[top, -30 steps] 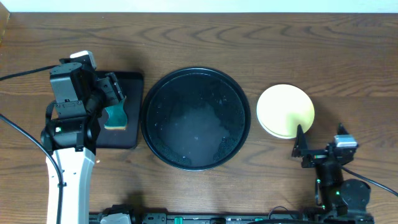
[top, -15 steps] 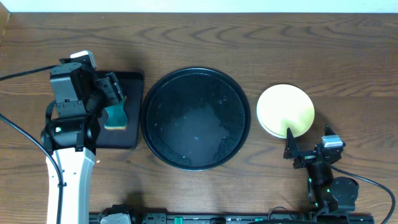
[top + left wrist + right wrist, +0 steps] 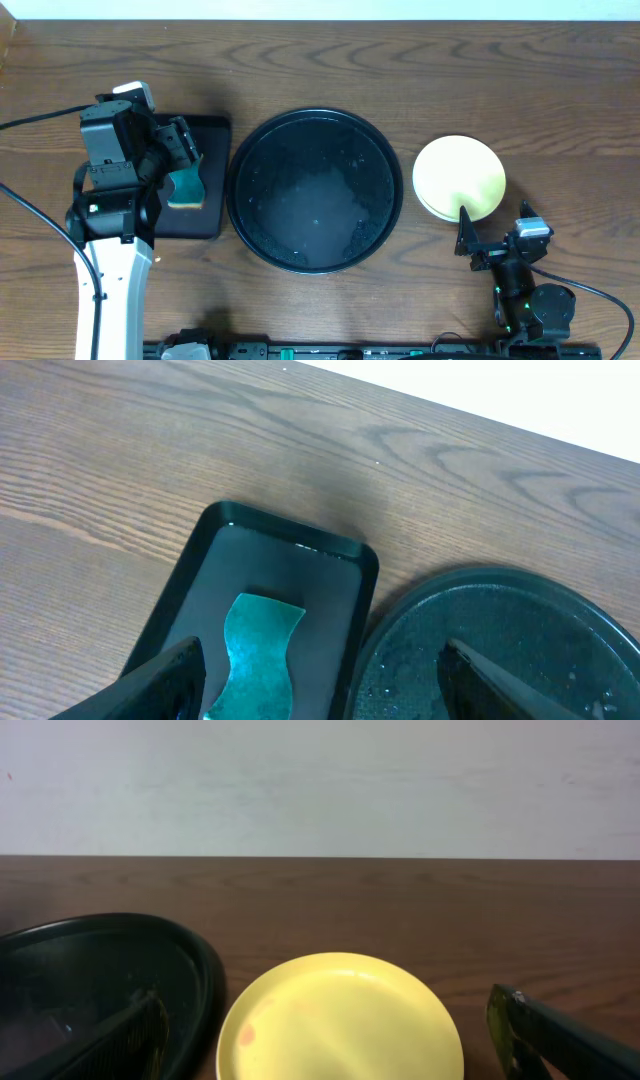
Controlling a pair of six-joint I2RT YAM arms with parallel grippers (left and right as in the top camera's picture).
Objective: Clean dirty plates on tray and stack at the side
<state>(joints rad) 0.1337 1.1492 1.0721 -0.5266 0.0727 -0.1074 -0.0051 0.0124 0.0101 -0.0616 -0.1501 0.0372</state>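
Note:
A stack of plates [image 3: 459, 177] with the pale yellow one on top stands on the table right of the round black tray [image 3: 245, 205]; a paler rim shows under it. The tray holds only water drops. In the right wrist view the yellow plate [image 3: 340, 1015] shows a faint reddish smear, with the tray [image 3: 195, 960] to its left. My right gripper [image 3: 490, 235] is open and empty, just in front of the plates. My left gripper [image 3: 178, 160] is open and empty above the green sponge [image 3: 255, 655].
The sponge [image 3: 186, 188] lies in a small rectangular black tray [image 3: 215, 130] left of the round tray, also seen in the left wrist view [image 3: 340, 555]. A black cable [image 3: 30, 120] runs over the table's left edge. The wall stands behind the table.
My right arm has moved down and slightly left, a little nearer the plates, and has been still for the last half second. The left arm has not moved.

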